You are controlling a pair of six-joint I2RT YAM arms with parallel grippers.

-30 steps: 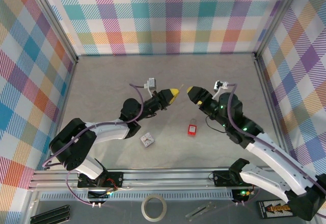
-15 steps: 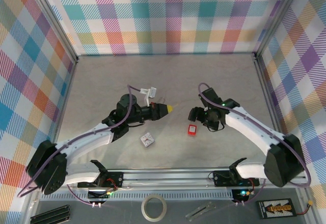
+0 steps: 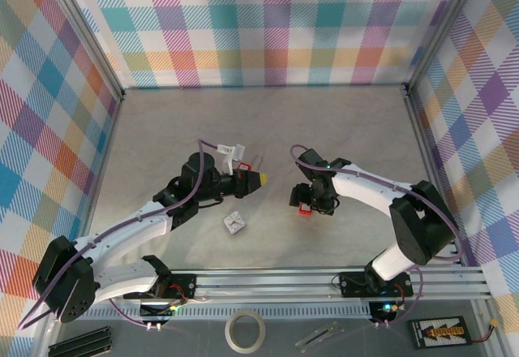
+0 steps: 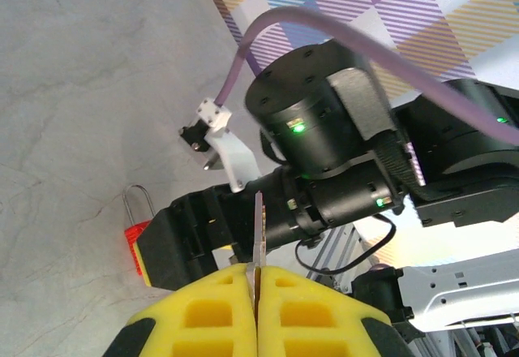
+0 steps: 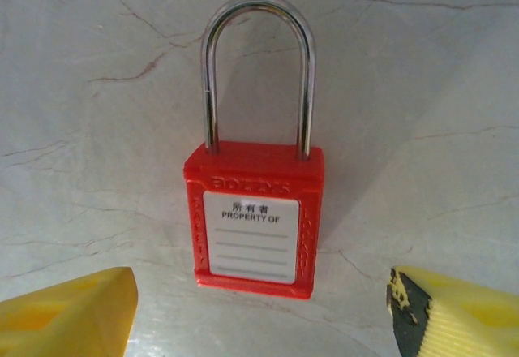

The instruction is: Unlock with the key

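— Padlock [image 5: 254, 219] first: where does it lie?

— Flat on the table [image 5: 430, 65], in the middle of the right wrist view. Its red body sits low in the frame. The steel shackle [image 5: 258, 6] points to the top edge, with both legs in the body. A white label [image 5: 251, 239] faces up and reads "PROPERTY OF".

— And from above?

— It is a red spot just right of centre, partly under the right gripper [image 3: 306, 203].

— How does that gripper stand?

— Its jaws are spread wide and hold nothing. In its own view the yellow fingertips [image 5: 69, 312] show in the lower left and lower right corners. One is on each side of the lock's bottom edge, and neither touches it.

— The key [image 4: 258, 231]?

— It is a thin metal blade rising at the bottom centre of the left wrist view. The left gripper [image 4: 257, 284] is clamped on it, with the yellow pads [image 4: 203, 312] pressed together around it. Behind the blade is the right arm [image 4: 324, 130], black with green lights. The lock's red edge peeks out at the left.

— Anything else around?

— From above, the left gripper is left of centre, with its tip aimed right at the other gripper, near it but apart. A small pale block [image 3: 234, 223] lies below the left one. A tape roll [image 3: 245, 330] sits at the bottom edge.
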